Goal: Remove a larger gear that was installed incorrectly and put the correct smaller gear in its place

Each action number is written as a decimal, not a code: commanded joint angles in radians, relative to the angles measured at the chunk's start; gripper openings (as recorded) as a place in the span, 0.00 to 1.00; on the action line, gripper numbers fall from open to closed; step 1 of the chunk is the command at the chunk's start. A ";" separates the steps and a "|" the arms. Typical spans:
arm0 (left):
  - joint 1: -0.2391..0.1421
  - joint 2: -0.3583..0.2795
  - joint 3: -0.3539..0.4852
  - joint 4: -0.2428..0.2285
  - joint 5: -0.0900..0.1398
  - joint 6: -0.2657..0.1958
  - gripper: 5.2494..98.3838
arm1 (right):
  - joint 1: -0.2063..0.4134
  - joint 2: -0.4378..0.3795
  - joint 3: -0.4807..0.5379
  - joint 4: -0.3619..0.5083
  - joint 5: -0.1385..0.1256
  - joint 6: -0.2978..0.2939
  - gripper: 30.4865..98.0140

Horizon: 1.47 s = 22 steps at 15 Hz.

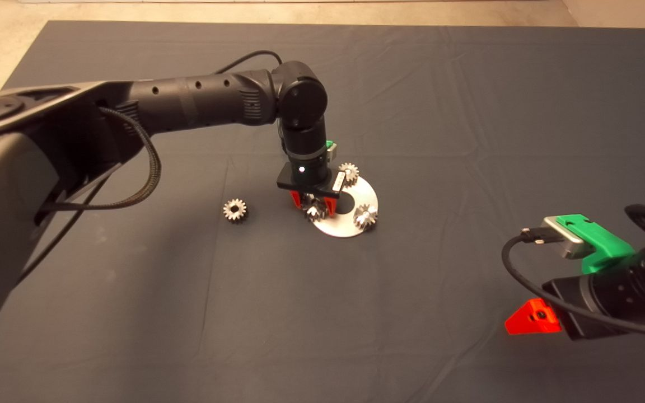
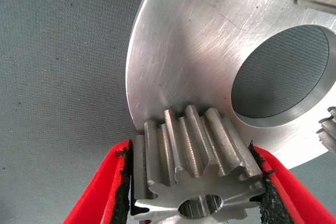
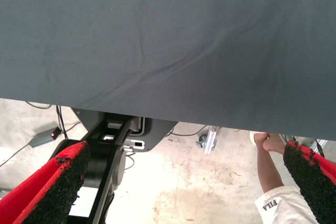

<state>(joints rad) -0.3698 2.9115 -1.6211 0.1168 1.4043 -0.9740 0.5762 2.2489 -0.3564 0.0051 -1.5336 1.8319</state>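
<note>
My left gripper (image 1: 314,206) stands upright over the near left edge of the round silver disc (image 1: 363,193). It is shut on the larger gear (image 2: 194,156), a bright silvery gear with a round centre hole, one red finger (image 2: 107,187) on each side of its teeth. The gear sits at the disc's rim (image 2: 173,66), next to the disc's big round hole. The smaller gear (image 1: 235,210), dull with a dark centre hole, lies alone on the mat left of the disc. My right gripper (image 1: 532,319) is open and empty at the lower right.
Two more small gears stand on the disc, one at its far edge (image 1: 348,170) and one at its near right edge (image 1: 365,216). The right wrist view shows the mat's edge (image 3: 157,77), floor beyond it, and a person's leg (image 3: 268,166).
</note>
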 commanded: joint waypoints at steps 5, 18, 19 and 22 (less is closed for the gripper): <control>-0.130 0.004 0.006 -0.026 0.085 0.000 0.47 | 0.013 -0.002 0.004 -0.004 -0.124 0.001 0.99; -0.170 -0.171 0.326 -0.059 0.170 -0.220 0.47 | 0.013 0.001 0.005 -0.004 -0.124 0.003 0.99; -0.170 -0.192 0.359 -0.049 0.170 -0.234 0.47 | 0.013 0.001 0.005 -0.004 -0.124 0.003 0.99; -0.152 -0.252 0.440 0.001 0.167 -0.279 0.47 | 0.013 0.002 0.005 -0.004 -0.124 0.003 0.99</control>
<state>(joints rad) -0.5079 2.7012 -1.2463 0.0662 1.5187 -1.2067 0.5738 2.2494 -0.3564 0.0051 -1.5345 1.8323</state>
